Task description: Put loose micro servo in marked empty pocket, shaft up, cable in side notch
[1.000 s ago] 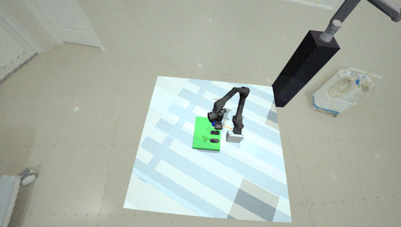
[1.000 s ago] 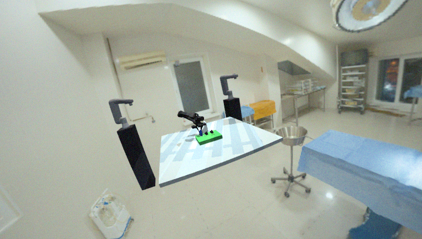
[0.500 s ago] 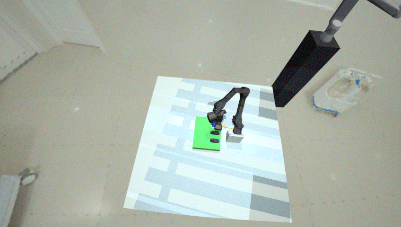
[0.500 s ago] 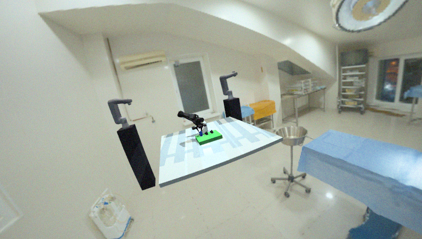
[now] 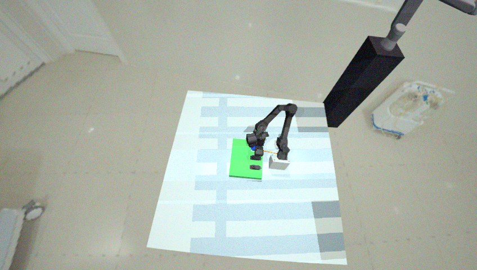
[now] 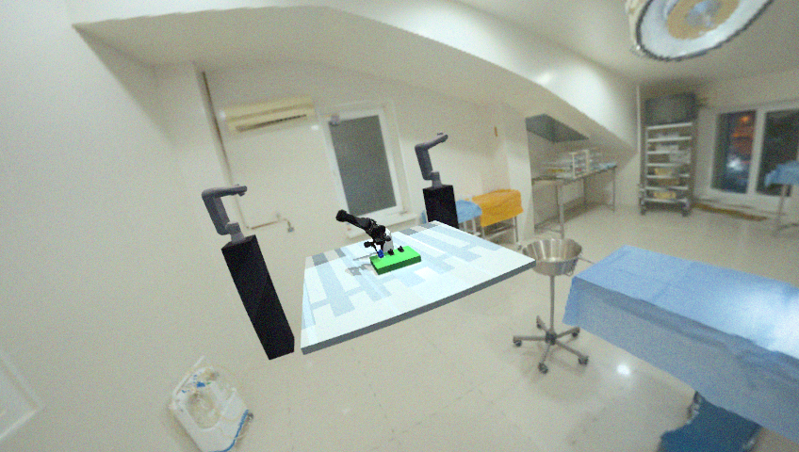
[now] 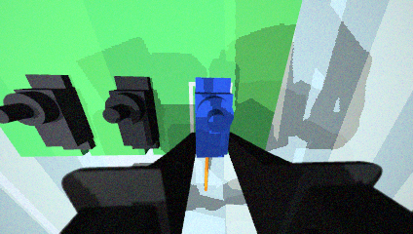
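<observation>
The blue micro servo (image 7: 212,132) (image 5: 252,148) (image 6: 381,254) is between the fingertips, its round shaft side facing the wrist camera. My gripper (image 7: 210,136) is shut on it. The servo is over the edge part of the green deck (image 7: 185,29) (image 5: 239,160) (image 6: 399,260), right above the marked pocket. White lines of the pocket's marking (image 7: 191,104) show at the servo's left and upper right in the wrist view; the servo hides the rest. The orange cable (image 7: 206,175) (image 5: 270,152) runs from the servo's near end, off the deck side. Whether the servo touches the deck cannot be told.
Two dark servos (image 7: 133,112) (image 7: 46,112) stand in the deck to the left in the wrist view, shafts raised. The arm's pale base block (image 5: 279,162) is beside the deck on the table (image 5: 207,234). Two dark pedestals with grey arms stand beyond the table.
</observation>
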Robot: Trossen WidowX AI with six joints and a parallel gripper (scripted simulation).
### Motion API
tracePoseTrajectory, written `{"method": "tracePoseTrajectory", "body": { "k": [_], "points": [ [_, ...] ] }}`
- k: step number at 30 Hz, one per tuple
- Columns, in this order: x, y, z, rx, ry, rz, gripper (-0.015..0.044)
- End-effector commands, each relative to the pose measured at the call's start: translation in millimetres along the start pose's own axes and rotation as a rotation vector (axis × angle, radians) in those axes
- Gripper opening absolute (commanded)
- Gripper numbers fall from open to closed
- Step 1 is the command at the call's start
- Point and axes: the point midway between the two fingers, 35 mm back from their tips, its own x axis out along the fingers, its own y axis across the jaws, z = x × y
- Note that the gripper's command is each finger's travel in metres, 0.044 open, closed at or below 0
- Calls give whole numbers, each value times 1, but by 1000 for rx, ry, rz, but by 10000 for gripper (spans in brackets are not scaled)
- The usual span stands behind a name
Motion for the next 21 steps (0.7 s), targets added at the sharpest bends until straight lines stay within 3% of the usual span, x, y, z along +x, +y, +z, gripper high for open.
{"method": "tracePoseTrajectory", "body": {
  "k": [1, 16, 21],
  "points": [
    [3, -1, 1, -2, -6, -6, 0],
    [19, -1, 1, -2, -7, -7, 0],
    [17, 0, -1, -2, -7, -6, 131]
  ]
}}
